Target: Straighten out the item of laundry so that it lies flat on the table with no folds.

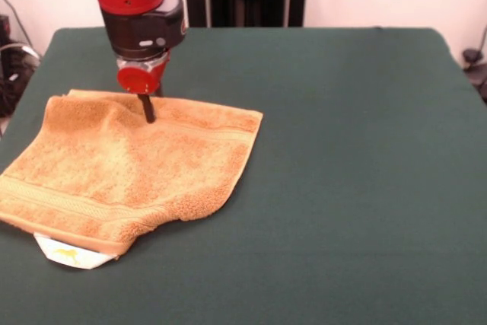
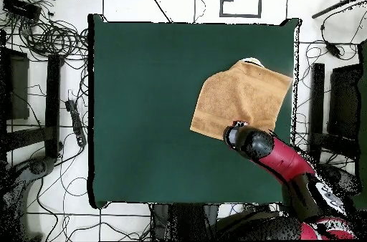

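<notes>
Nearest, small white tag (image 1: 72,253) peeking from under front edge of orange-tan towel (image 1: 129,176). Towel lying on dark green table (image 1: 350,150), close to one side edge, seemingly doubled over with rumpled far edge. Beyond, gripper (image 1: 147,109) pressed down at that far edge; jaw state impossible to tell. Likely mid-unfolding; next, probably catching top layer only and drawing it open.

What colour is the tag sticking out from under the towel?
White with a small yellow mark; the tag shows best in the front view, under the towel's near edge.
</notes>
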You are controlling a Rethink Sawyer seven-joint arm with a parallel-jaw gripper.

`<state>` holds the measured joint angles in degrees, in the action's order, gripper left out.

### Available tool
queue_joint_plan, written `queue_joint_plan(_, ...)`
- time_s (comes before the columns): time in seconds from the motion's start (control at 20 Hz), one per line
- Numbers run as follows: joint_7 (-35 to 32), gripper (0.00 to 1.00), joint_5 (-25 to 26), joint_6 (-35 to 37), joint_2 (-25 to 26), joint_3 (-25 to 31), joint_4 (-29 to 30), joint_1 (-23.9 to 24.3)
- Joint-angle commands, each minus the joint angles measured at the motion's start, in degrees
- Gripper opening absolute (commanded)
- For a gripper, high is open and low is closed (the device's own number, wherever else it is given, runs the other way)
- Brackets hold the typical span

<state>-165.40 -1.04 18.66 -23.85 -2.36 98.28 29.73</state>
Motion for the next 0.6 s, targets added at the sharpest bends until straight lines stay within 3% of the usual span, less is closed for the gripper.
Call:
queue_joint_plan(0.05,-3.05,1.00,-1.99,-5.36,10.52,6.68,-1.81,-0.77)
queue_joint_plan(0.5,-2.01,1.00,-3.32,-0.35,11.17,7.33,-2.08,-0.01)
queue_joint_plan(0.55,-1.85,0.00,-3.11,0.55,11.32,6.56,-2.70,-0.68)
queue_joint_plan(0.6,-2.02,0.00,-3.33,1.47,11.39,6.24,-2.99,-0.95)
